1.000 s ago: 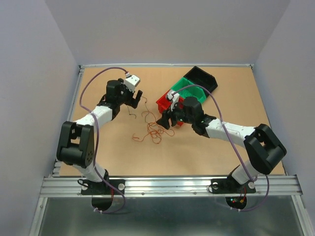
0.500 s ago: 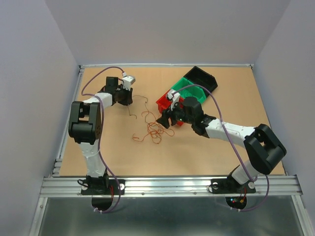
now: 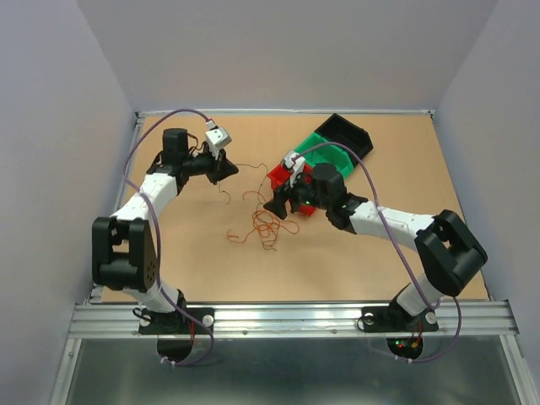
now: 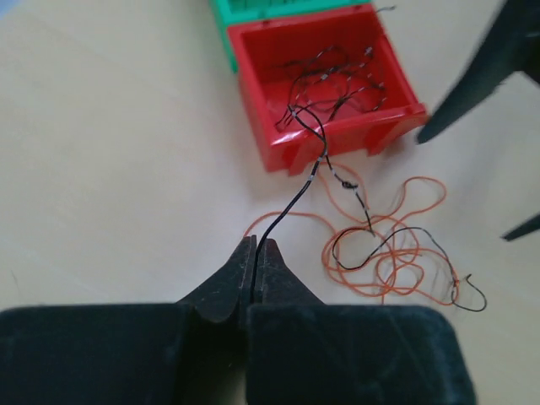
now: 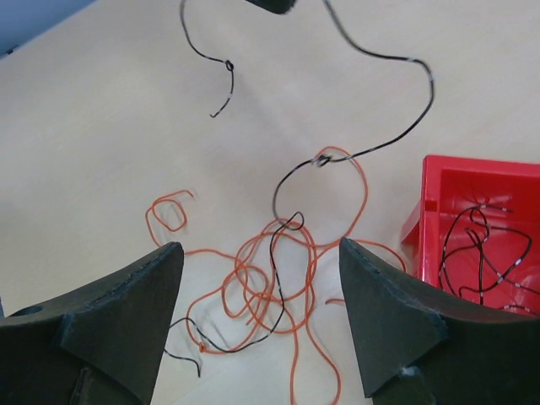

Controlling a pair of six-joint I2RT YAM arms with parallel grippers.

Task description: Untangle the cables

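**Robot lab test cell**

Plain pale walls (image 3: 287, 51) box in a tan table (image 3: 202, 270) on three sides, like a purpose-built enclosure. At 6 o'clock a metal rail (image 3: 295, 319) runs along the edge, with a left arm (image 3: 126, 253) and a right arm (image 3: 396, 224) bolted to it. On the table, plastic bins (image 3: 329, 152) sit at 1 o'clock and thin cables (image 3: 266, 226) lie at the centre.

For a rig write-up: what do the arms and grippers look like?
Left arm and right arm: white links between bulky black joint housings, each trailed by a looping purple cable. Left gripper and right gripper: matte black, wedge-shaped fingers tapering to tips. A small white camera block sits at the left wrist.
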